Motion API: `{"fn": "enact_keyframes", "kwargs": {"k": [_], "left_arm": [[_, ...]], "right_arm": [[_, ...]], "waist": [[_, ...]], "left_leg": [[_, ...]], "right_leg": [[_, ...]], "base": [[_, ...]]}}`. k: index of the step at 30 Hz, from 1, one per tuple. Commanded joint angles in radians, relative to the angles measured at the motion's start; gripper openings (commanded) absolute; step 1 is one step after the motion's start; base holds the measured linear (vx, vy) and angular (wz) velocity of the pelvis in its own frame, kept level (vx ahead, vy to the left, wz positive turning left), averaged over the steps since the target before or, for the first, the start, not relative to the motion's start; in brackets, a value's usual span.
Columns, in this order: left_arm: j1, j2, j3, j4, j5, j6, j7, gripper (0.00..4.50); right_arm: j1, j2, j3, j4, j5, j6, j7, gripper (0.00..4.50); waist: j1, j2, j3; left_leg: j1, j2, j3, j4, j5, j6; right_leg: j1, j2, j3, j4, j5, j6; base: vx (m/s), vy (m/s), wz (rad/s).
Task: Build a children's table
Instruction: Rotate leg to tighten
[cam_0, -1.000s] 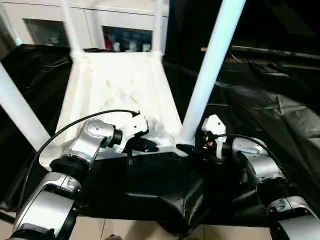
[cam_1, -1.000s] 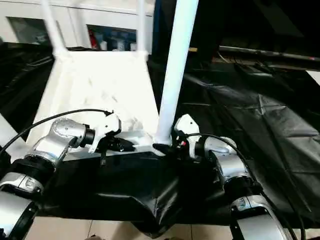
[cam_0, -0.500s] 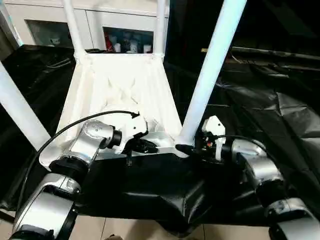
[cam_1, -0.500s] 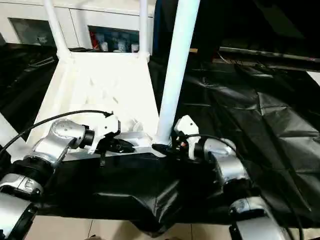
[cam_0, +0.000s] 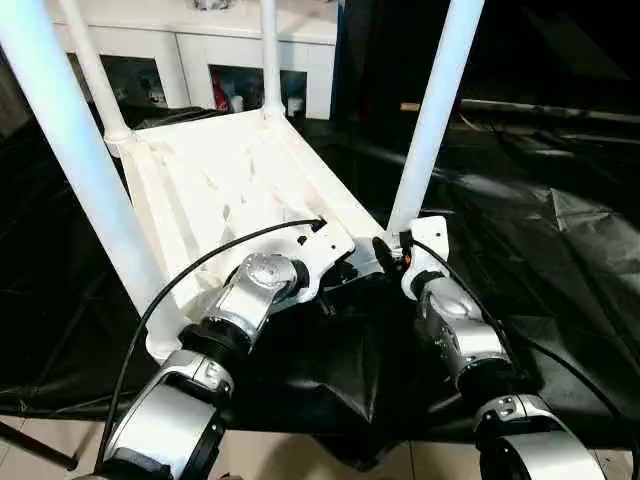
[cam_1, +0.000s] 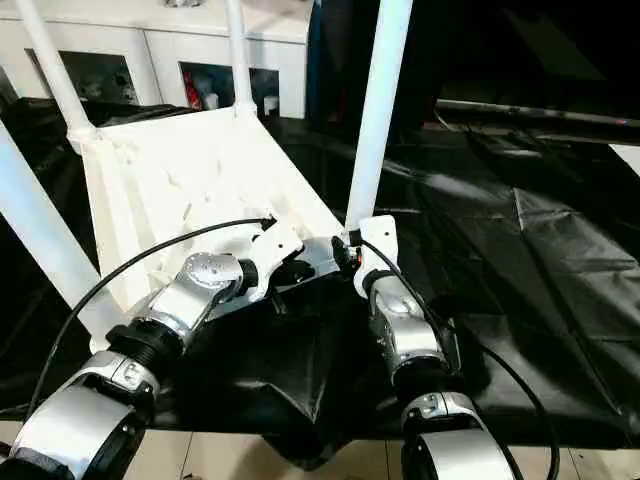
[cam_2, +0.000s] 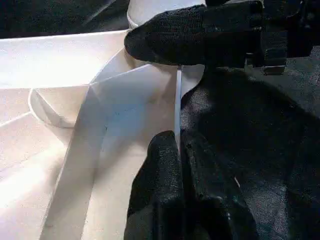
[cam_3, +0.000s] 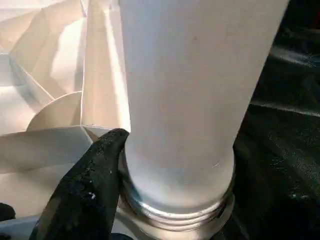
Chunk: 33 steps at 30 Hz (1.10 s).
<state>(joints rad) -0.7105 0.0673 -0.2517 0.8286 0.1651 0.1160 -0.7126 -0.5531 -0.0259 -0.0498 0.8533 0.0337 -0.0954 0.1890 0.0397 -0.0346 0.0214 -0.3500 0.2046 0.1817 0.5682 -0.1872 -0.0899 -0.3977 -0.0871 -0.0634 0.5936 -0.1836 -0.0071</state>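
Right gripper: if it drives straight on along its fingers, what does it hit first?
The near-right leg: the right gripper already has a finger beside the threaded base, so it would likely press into the leg at once.

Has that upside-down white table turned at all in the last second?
Yes. The table has swung: against the white cabinet behind, its far end now points further left, and its near corner sits further right on the black cloth.

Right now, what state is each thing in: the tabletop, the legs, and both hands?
Tabletop: upside down on the black-draped table, ribbed underside up.
Legs: four standing upright in the corner sockets.
Near right leg: threaded collar showing at its base.
Left hand: shut on the tabletop's edge wall.
Right hand: partly open at the near right leg's base.
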Motion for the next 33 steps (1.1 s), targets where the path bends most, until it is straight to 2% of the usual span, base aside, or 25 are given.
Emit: {"fn": "enact_keyframes", "kwargs": {"k": [1, 2, 3, 5, 8, 10, 11, 14, 16, 17, 20, 23, 24, 27, 28, 33], "left_arm": [[0.037, -0.048, -0.030, 0.037, -0.008, -0.015, 0.009, 0.00], [0.045, -0.016, -0.029, 0.021, -0.015, -0.022, -0.038, 0.00], [0.050, 0.002, -0.028, 0.013, -0.017, -0.022, -0.064, 0.00], [0.055, 0.016, -0.028, 0.010, -0.018, -0.029, -0.085, 0.00], [0.066, 0.070, -0.027, -0.006, -0.029, -0.050, -0.157, 0.00], [0.077, 0.131, -0.025, -0.014, -0.042, -0.068, -0.254, 0.00], [0.078, 0.134, -0.025, -0.015, -0.044, -0.071, -0.263, 0.00], [0.093, 0.193, -0.030, -0.038, -0.063, -0.102, -0.383, 0.00], [0.096, 0.204, -0.032, -0.042, -0.068, -0.107, -0.404, 0.00], [0.103, 0.238, -0.043, -0.052, -0.073, -0.113, -0.468, 0.00], [0.111, 0.265, -0.043, -0.066, -0.092, -0.099, -0.525, 0.00], [0.115, 0.271, -0.036, -0.075, -0.109, -0.093, -0.548, 0.00], [0.115, 0.271, -0.035, -0.076, -0.110, -0.092, -0.549, 0.00], [0.118, 0.269, -0.034, -0.079, -0.111, -0.090, -0.547, 0.00], [0.121, 0.267, -0.032, -0.081, -0.113, -0.088, -0.543, 0.00], [0.128, 0.272, -0.034, -0.088, -0.113, -0.086, -0.549, 0.00]], "right_arm": [[-0.004, 0.076, 0.061, 0.001, 0.013, -0.018, 0.100, 3.07], [0.000, 0.049, 0.061, -0.013, 0.022, -0.025, 0.155, 3.07], [0.002, 0.031, 0.065, -0.021, 0.026, -0.028, 0.190, 3.44], [0.005, 0.014, 0.071, -0.028, 0.028, -0.026, 0.223, 3.44], [0.033, -0.059, 0.113, -0.077, 0.036, -0.013, 0.409, 3.44], [0.059, -0.142, 0.139, -0.127, 0.056, -0.009, 0.574, 3.44], [0.061, -0.146, 0.140, -0.130, 0.059, -0.007, 0.584, 3.44], [0.073, -0.211, 0.145, -0.172, 0.088, 0.014, 0.733, 3.44], [0.074, -0.221, 0.146, -0.177, 0.090, 0.017, 0.760, 3.44], [0.078, -0.256, 0.169, -0.190, 0.089, 0.014, 0.839, 3.44], [0.064, -0.264, 0.159, -0.181, 0.110, 0.028, 0.873, 3.44], [0.055, -0.261, 0.164, -0.175, 0.110, 0.030, 0.889, 3.44], [0.053, -0.257, 0.166, -0.172, 0.109, 0.031, 0.892, 3.44], [0.051, -0.250, 0.171, -0.165, 0.107, 0.031, 0.899, 3.44], [0.050, -0.245, 0.172, -0.159, 0.109, 0.033, 0.904, 3.28], [0.048, -0.241, 0.176, -0.148, 0.104, 0.033, 0.914, 3.01]], "waist": [[-0.004, -0.007, -0.034], [-0.004, -0.010, -0.034], [-0.005, -0.009, -0.035], [-0.006, -0.009, -0.036], [-0.003, -0.010, -0.036], [-0.003, -0.009, -0.036], [-0.005, -0.012, -0.034], [-0.005, -0.008, -0.035], [-0.007, -0.007, -0.034], [-0.006, -0.008, -0.035], [-0.008, -0.005, -0.036], [-0.006, -0.004, -0.039], [-0.004, -0.011, -0.038], [-0.001, -0.009, -0.039], [0.000, -0.015, -0.039], [0.001, -0.013, -0.037]], "left_leg": [[-0.003, 0.021, -0.006, -0.071, -0.297, 0.046], [-0.005, 0.021, -0.006, -0.072, -0.293, 0.048], [-0.009, 0.021, -0.007, -0.072, -0.288, 0.054], [-0.008, 0.022, -0.005, -0.070, -0.276, 0.061], [-0.011, 0.022, -0.004, -0.068, -0.252, 0.078], [-0.010, 0.024, -0.004, -0.068, -0.247, 0.084], [-0.013, 0.024, -0.003, -0.068, -0.251, 0.089], [-0.009, 0.028, -0.005, -0.070, -0.250, 0.086], [-0.007, 0.030, -0.004, -0.070, -0.252, 0.081], [-0.006, 0.030, -0.004, -0.070, -0.247, 0.078], [-0.006, 0.031, -0.003, -0.069, -0.244, 0.080], [-0.001, 0.033, -0.001, -0.066, -0.212, 0.078], [-0.003, 0.033, 0.000, -0.065, -0.198, 0.082], [-0.002, 0.032, 0.002, -0.063, -0.186, 0.089], [-0.003, 0.032, 0.003, -0.062, -0.183, 0.092], [-0.002, 0.032, 0.003, -0.063, -0.198, 0.085]], "right_leg": [[0.028, -0.049, 0.038, -0.095, -0.397, -0.114], [0.029, -0.049, 0.038, -0.094, -0.391, -0.116], [0.034, -0.051, 0.037, -0.092, -0.386, -0.119], [0.033, -0.050, 0.037, -0.091, -0.364, -0.130], [0.039, -0.050, 0.037, -0.089, -0.333, -0.146], [0.039, -0.050, 0.037, -0.088, -0.326, -0.150], [0.040, -0.049, 0.037, -0.088, -0.333, -0.154], [0.040, -0.050, 0.038, -0.085, -0.317, -0.169], [0.037, -0.050, 0.038, -0.082, -0.295, -0.187], [0.040, -0.050, 0.038, -0.080, -0.288, -0.193], [0.039, -0.050, 0.040, -0.074, -0.253, -0.210], [0.039, -0.049, 0.041, -0.064, -0.166, -0.246], [0.042, -0.049, 0.040, -0.059, -0.144, -0.253], [0.043, -0.050, 0.040, -0.057, -0.122, -0.256], [0.044, -0.051, 0.040, -0.056, -0.128, -0.255], [0.042, -0.053, 0.041, -0.062, -0.185, -0.236]], "base": [[0.000, 0.000, 0.00], [0.000, 0.000, 0.00], [0.000, 0.000, 0.00], [0.000, 0.000, 0.00], [0.000, 0.000, 0.00], [0.000, 0.000, 0.00], [0.000, 0.000, 0.00], [0.000, 0.000, 0.00], [0.000, 0.000, 0.00], [0.000, 0.000, 0.00], [0.000, 0.000, 0.00], [0.000, 0.000, 0.00], [0.000, 0.000, 0.00], [0.000, 0.000, 0.00], [0.000, 0.000, 0.00], [0.000, 0.000, 0.00]]}}
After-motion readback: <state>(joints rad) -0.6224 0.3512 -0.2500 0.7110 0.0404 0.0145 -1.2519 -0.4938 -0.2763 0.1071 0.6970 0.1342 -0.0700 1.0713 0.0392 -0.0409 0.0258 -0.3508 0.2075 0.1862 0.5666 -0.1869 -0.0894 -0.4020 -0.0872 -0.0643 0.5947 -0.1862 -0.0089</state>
